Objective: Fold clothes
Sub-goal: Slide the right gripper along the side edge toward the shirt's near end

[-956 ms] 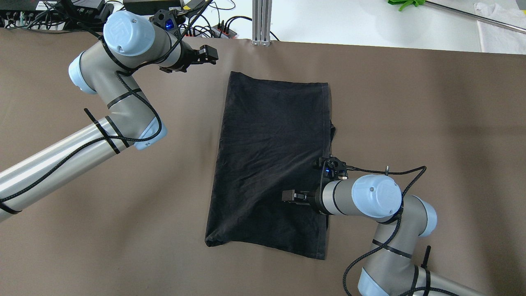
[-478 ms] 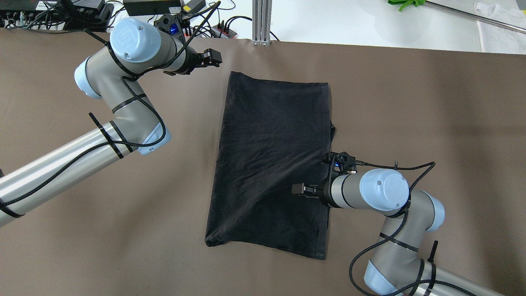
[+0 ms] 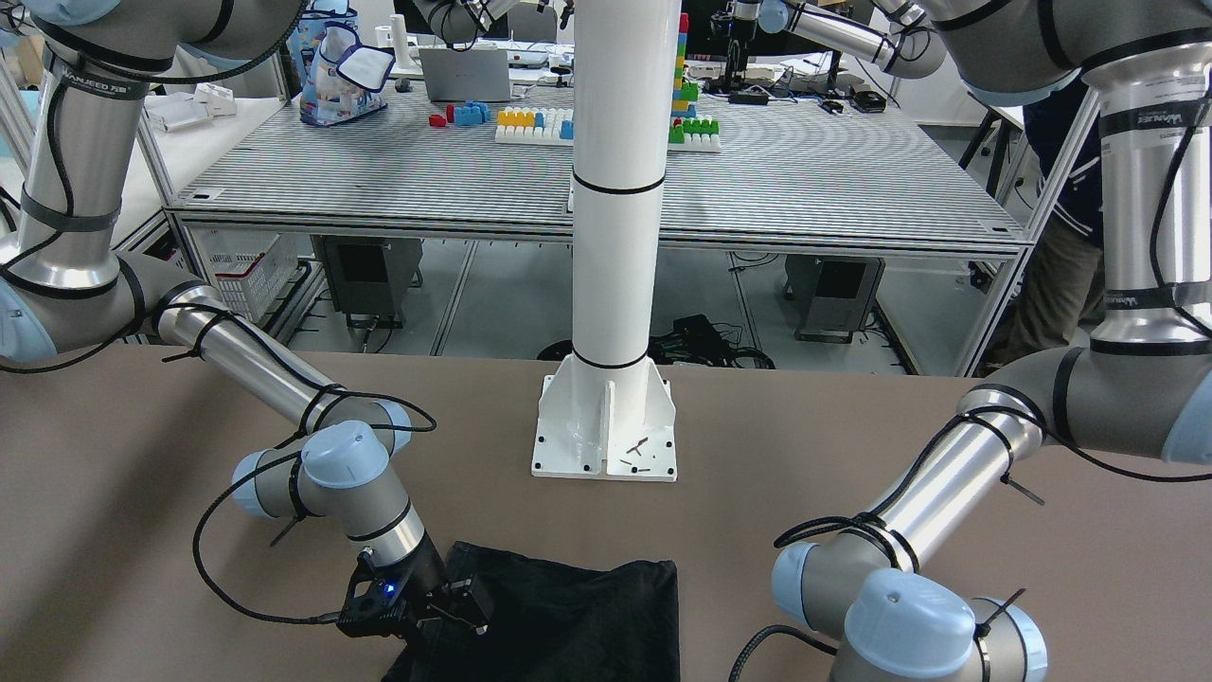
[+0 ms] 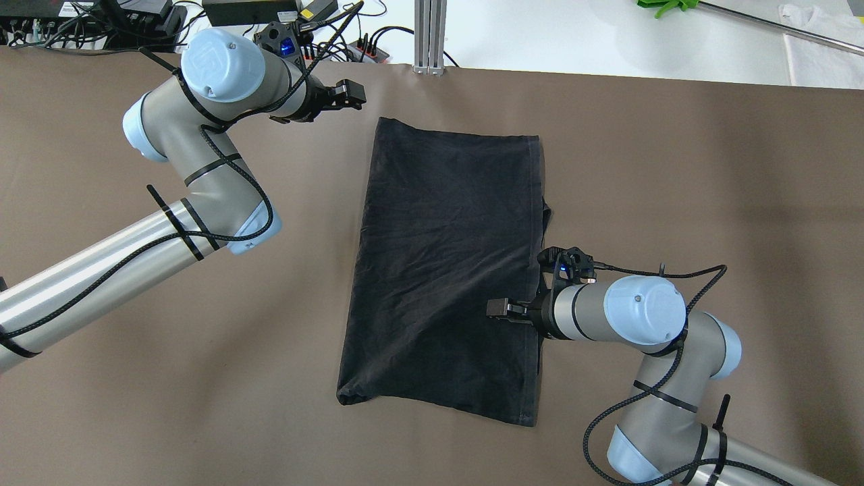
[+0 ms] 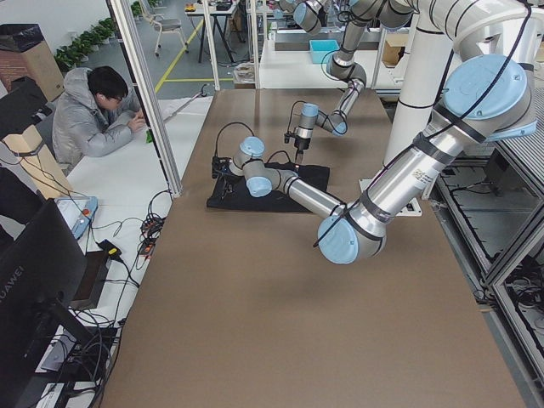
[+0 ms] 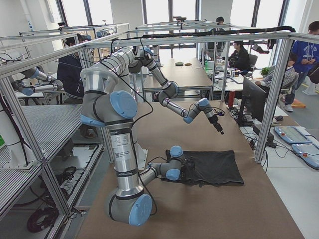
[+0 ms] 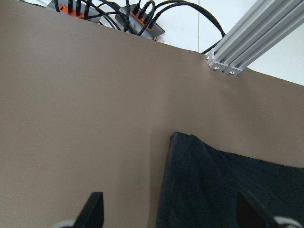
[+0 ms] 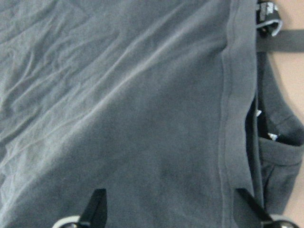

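Garment: the black garment (image 4: 445, 270) is lying flat on the brown table (image 4: 675, 169) between the two arms, already folded into a long rectangle. A small flap (image 4: 547, 216) is poking out past its right hem (image 8: 237, 118).
Left claw: the left claw (image 4: 351, 94) is hovering over bare table just beside the garment's far left corner, with its fingers (image 7: 92, 209) spread wide and gripping nothing.
Right claw: the right claw (image 4: 496, 309) is hanging over the cloth just inside the right hem, toward the robot's end. It is gaping and holding nothing.
Step in hand: by these positions, both claws seem to be lining up their pinches for the next fold.
Doing it well: each claw should be coming down right at the edge so one finger is sliding under every layer, not only the top one. Both pinches should be closing before any lifting begins.
Watching for: thin, soft cloth is likely to be slipping or bunching, so the lift should be low and even. The loose flap may be dragging out and spoiling the edge.
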You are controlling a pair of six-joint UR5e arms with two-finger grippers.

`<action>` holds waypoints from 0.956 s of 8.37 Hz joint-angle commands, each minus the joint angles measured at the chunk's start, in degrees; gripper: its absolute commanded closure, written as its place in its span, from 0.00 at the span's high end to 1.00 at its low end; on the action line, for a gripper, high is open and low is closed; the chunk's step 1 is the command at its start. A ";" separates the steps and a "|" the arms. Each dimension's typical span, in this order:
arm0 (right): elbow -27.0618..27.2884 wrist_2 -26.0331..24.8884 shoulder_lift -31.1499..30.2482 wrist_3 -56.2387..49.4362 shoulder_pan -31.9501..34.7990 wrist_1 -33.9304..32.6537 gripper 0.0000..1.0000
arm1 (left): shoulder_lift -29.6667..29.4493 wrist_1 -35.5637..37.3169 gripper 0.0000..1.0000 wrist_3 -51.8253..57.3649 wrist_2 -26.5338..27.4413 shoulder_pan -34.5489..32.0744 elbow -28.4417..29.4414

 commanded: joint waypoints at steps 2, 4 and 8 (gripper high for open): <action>5.36 -0.21 -2.87 6.20 -0.37 0.61 0.94 | -0.27 0.00 1.00 0.02 0.08 0.00 -0.08; 8.61 -0.74 -5.51 20.78 -1.42 0.88 0.94 | -0.27 0.00 1.00 0.02 0.17 0.00 -0.08; 11.00 -11.18 -7.19 21.71 -12.04 0.79 0.94 | -0.27 0.00 1.00 0.02 0.52 -0.08 -0.34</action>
